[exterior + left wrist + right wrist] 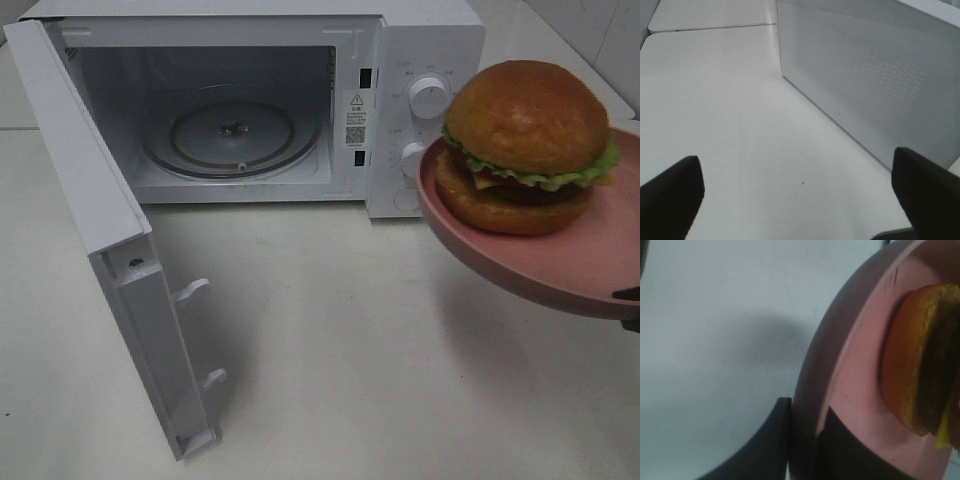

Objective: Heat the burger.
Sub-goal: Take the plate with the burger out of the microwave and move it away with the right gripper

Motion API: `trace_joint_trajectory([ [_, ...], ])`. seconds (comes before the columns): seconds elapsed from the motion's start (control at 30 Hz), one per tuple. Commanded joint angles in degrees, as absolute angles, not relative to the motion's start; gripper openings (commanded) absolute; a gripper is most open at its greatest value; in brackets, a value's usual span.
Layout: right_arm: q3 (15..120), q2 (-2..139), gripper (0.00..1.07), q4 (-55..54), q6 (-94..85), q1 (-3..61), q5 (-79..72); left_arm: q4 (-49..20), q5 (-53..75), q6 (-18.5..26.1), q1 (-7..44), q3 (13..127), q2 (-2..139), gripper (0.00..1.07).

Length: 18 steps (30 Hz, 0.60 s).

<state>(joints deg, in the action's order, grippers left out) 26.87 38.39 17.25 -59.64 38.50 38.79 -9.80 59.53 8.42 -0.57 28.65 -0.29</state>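
Exterior high view gives me only an unreadable label (355, 118) on the microwave (420, 60); my right gripper (805, 440) pinches the pink plate (560, 260) carrying the burger (527, 145); left gripper (797, 195) gapes wide, holding nothing.

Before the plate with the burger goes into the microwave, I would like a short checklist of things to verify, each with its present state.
1. Microwave door swung fully open: ok.
2. Glass turntable in the microwave free of other things: ok.
3. Right gripper shut on the rim of the pink plate: ok, one finger on each side of the rim.
4. Burger upright on the plate: ok, but close to the left rim.
5. Plate level: not ok, it tilts a little in the high view.
6. Left gripper open, empty, beside the microwave: ok.
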Motion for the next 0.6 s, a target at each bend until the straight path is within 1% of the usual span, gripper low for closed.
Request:
trace_joint_trajectory([
  [0.03, 27.39, 37.41, 0.01, 25.04, -49.39, 38.22, 39.48, -9.85, 59.07, 8.48, -0.80, 28.59, -1.55, 0.96],
  [0.33, 27.39, 37.41, 0.01, 33.12, -33.58, 38.22, 44.12, -9.85, 59.07, 8.48, -0.80, 28.59, -1.55, 0.96],
  [0.43, 27.39, 37.41, 0.01, 33.86, -32.37, 38.22, 44.81, -9.85, 59.07, 8.48, -0.80, 28.59, -1.55, 0.96],
  [0.6, 27.39, 37.64, 0.01, 38.62, -23.78, 38.22, 49.10, -9.85, 59.07, 8.48, -0.80, 28.59, -1.55, 0.96],
])
